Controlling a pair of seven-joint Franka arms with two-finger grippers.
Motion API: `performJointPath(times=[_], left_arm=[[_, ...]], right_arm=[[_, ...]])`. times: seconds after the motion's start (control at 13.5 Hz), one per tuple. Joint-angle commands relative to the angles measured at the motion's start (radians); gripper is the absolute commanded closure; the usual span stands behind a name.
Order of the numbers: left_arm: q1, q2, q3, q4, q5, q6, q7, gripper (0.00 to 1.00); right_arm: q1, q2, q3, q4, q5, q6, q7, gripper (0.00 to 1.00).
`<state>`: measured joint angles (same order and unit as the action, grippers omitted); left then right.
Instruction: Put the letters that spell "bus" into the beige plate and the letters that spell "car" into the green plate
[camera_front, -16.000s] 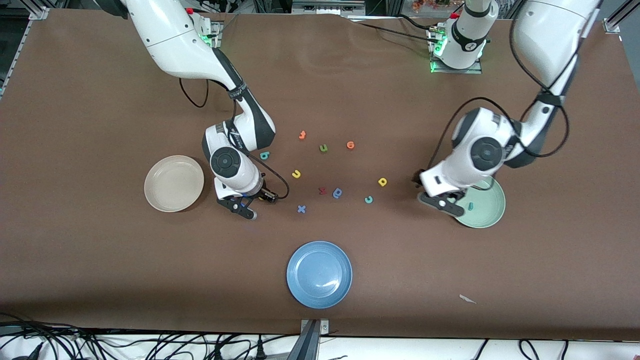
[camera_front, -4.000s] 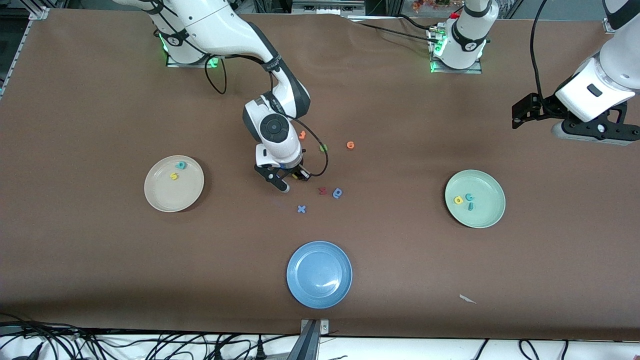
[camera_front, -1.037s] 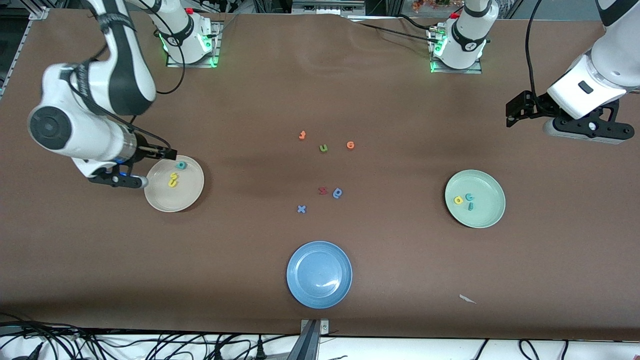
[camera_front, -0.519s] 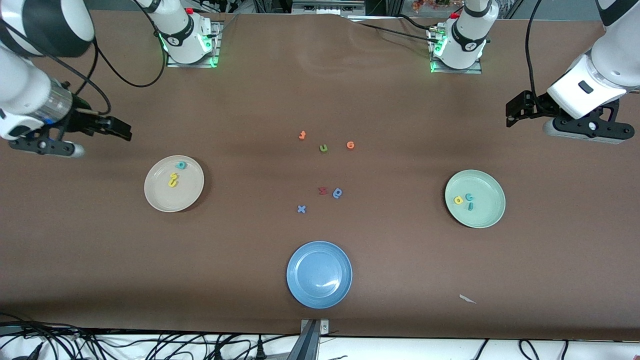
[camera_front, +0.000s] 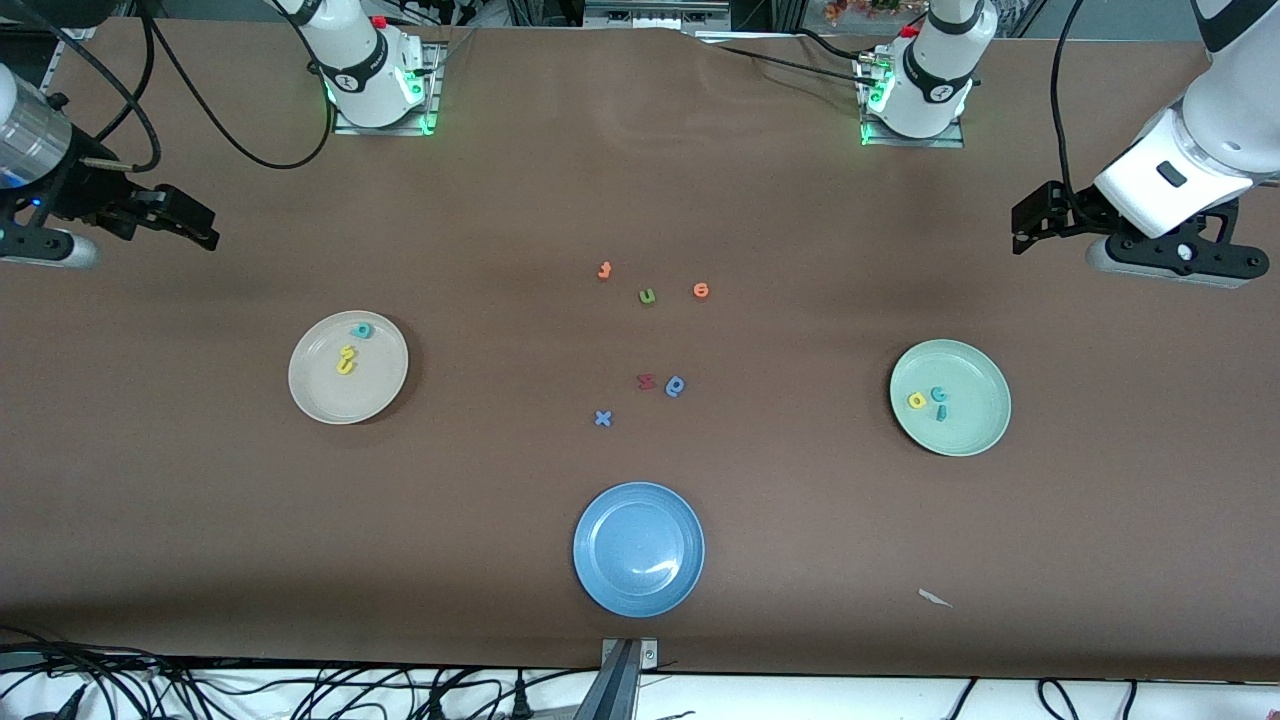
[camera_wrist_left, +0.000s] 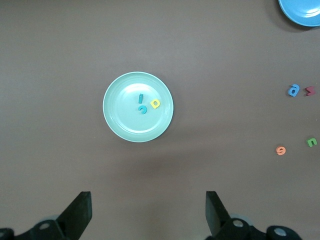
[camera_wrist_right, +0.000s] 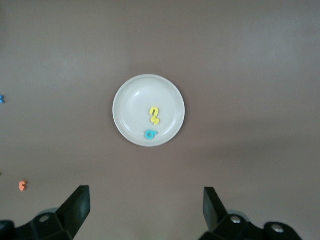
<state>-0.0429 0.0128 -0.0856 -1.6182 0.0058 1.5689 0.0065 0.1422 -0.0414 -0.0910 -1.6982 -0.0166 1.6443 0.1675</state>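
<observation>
Evidently both arms are raised at their own ends of the table, the right still drawing back, which to my eye suits a sort that is finished. The right gripper (camera_front: 120, 232) hangs with fingers spread and nothing between them, over bare brown table top (camera_front: 640, 180) at the right arm's end; the round cream-beige shallow plate (camera_front: 320, 395) lies below it, a little toward the front camera. In that plate rest the three tiny foam letters that spell "bus": a teal "b" (camera_front: 361, 330) close to the rim, and a yellow "u" (camera_front: 347, 352) touching a yellow "s" (camera_front: 345, 367) nearer the middle.

The left gripper (camera_front: 1110, 235) is likewise spread wide and empty, over bare table at the left arm's end, with the round pale mint-green shallow plate (camera_front: 975, 435) below it and toward the front camera. That plate holds the "car" letters in a tight cluster: a yellow "a" (camera_front: 916, 401), a light-blue "c" (camera_front: 939, 394) and a teal "r" (camera_front: 941, 412).

The round blue plate (camera_front: 600, 575), well apart from both grippers, holds nothing. Between the two filled plates, on the open table, lie the leftover foam letters: an orange pair (camera_front: 604, 270), a green "u" (camera_front: 647, 296), a dark red one (camera_front: 646, 381), a darker blue rounded one (camera_front: 676, 386) and a blue "x" (camera_front: 602, 418).
</observation>
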Motion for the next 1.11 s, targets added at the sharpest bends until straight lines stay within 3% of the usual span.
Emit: performJointPath(times=[0.0, 1.04], left_arm=[[-0.005, 0.009, 0.003, 0.029, -0.015, -0.026, 0.006, 0.00], [-0.005, 0.009, 0.003, 0.027, -0.015, -0.027, 0.006, 0.00]], right_arm=[[-0.024, -0.009, 0.022, 0.008, -0.011, 0.031, -0.017, 0.00], [-0.041, -0.009, 0.010, 0.009, -0.003, -0.018, -0.102, 0.00]])
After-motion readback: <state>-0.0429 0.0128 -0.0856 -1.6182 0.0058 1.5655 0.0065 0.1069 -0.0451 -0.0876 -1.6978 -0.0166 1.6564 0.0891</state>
